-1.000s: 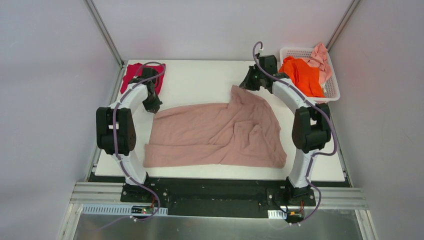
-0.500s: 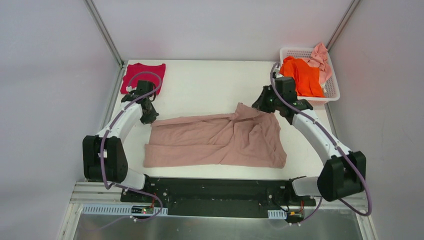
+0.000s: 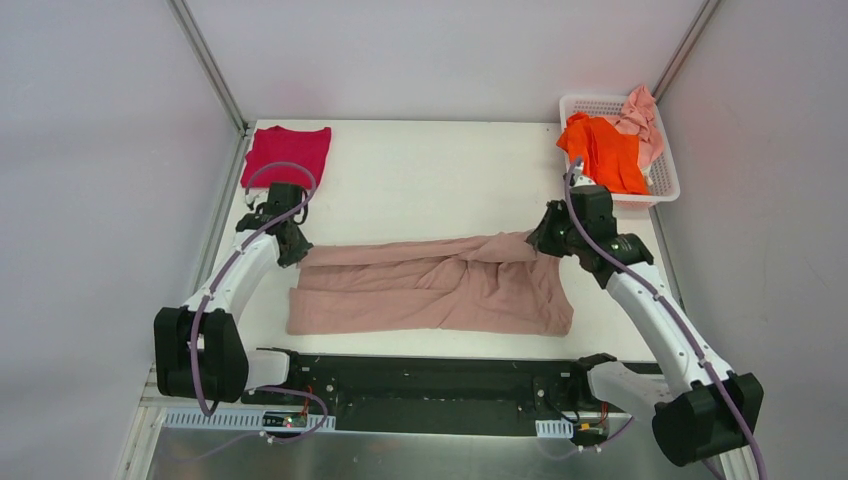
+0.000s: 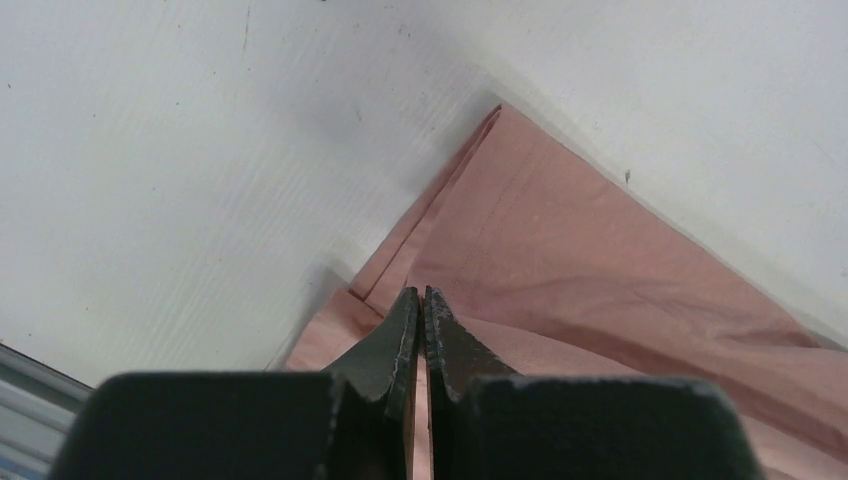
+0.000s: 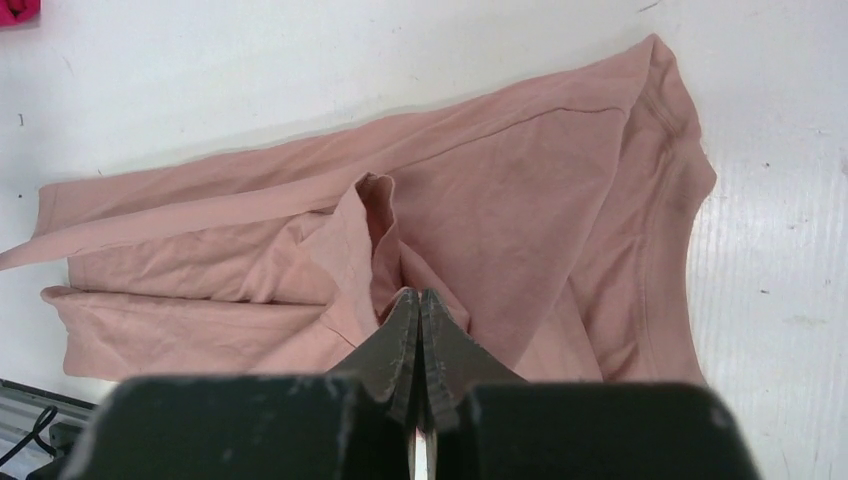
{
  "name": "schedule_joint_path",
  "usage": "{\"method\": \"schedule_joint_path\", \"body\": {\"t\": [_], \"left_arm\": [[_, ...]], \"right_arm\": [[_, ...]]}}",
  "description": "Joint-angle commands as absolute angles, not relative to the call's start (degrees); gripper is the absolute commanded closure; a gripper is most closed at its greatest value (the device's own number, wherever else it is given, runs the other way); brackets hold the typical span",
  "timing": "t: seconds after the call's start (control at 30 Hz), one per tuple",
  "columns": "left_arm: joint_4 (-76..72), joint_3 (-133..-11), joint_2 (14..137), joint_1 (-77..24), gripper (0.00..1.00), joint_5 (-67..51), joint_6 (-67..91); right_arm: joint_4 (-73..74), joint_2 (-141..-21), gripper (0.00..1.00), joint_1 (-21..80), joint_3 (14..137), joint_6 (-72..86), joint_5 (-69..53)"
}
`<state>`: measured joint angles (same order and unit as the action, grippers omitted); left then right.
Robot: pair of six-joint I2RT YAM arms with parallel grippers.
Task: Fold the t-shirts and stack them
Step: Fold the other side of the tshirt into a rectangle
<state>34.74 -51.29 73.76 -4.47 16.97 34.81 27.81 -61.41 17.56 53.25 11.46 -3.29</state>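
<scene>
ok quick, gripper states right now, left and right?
Left gripper: shut, pinching the dusty-pink t-shirt near its corner.
Right gripper: shut, pinching a raised fold of the same t-shirt.

In your wrist views, the pressed-together fingers of the left gripper [image 4: 421, 300] and the right gripper [image 5: 420, 300] cover the very spot where they meet the dusty-pink t-shirt [image 5: 520, 180]. Their black bodies hide the cloth along the bottom of each picture. Your left wrist view also cuts the shirt off at its right edge. From overhead, each wrist housing hides its fingertips. You get the crimson t-shirt [image 5: 18, 8] in the right wrist view only as a sliver clipped by the top left corner. In the white lattice basket [image 3: 665, 178], the orange t-shirt [image 3: 603, 150] covers part of the pale pink t-shirt [image 3: 640, 112]. Both are too crumpled for you to make out sleeves or necklines.
</scene>
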Motion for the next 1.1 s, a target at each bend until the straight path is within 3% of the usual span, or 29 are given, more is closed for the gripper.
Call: {"method": "schedule_joint_path", "body": {"t": [0.0, 0.33, 0.5, 0.57, 0.6, 0.7, 0.77, 0.83, 0.97, 1.07], "left_arm": [[34.65, -49.07, 70.74, -4.48, 1.0, 19.55, 37.49], [32.98, -43.84, 71.72, -4.51, 1.0, 18.73, 39.77], [32.74, -41.79, 71.45, -4.53, 0.78, 19.69, 41.22], [32.95, -40.84, 70.08, -4.51, 0.58, 20.3, 42.33], [33.45, -40.42, 68.9, -4.52, 0.4, 20.57, 43.23], [35.12, -40.39, 63.59, -4.48, 0.03, 21.07, 45.56], [36.19, -41.67, 60.06, -4.49, 0.01, 20.02, 45.74], [36.55, -43.16, 57.67, -4.5, 0.01, 17.67, 45.45], [35.89, -45.87, 57.76, -4.98, 0.01, 9.35, 43.49], [33.96, -47.19, 61.88, -6.75, 0.01, 3.78, 41.45]], "right_arm": [[29.48, -57.33, 1.0, 17.55, 51.28, 11.26, -2.03], [29.98, -56.81, 1.0, 17.63, 44.8, 16.28, -4.39], [30.82, -55.8, 0.96, 17.83, 38.61, 22.43, -7.12], [32.2, -54.91, 0.87, 17.84, 36.32, 26.01, -9.01], [33.37, -54.27, 0.76, 17.8, 35.63, 27.47, -9.66], [40.26, -51.48, 0.42, 17.81, 35.89, 30.26, -7.6], [45.04, -48.69, 0.26, 17.84, 37.8, 30.94, -4.33], [45.99, -45.66, 0.04, 17.8, 39.7, 30.89, -2.48], [33.09, -43.13, 0.01, 17.84, 38.72, 29.99, -8.87], [23.51, -48.94, 0.01, 17.83, 39.49, 28.79, -14.69]]}}
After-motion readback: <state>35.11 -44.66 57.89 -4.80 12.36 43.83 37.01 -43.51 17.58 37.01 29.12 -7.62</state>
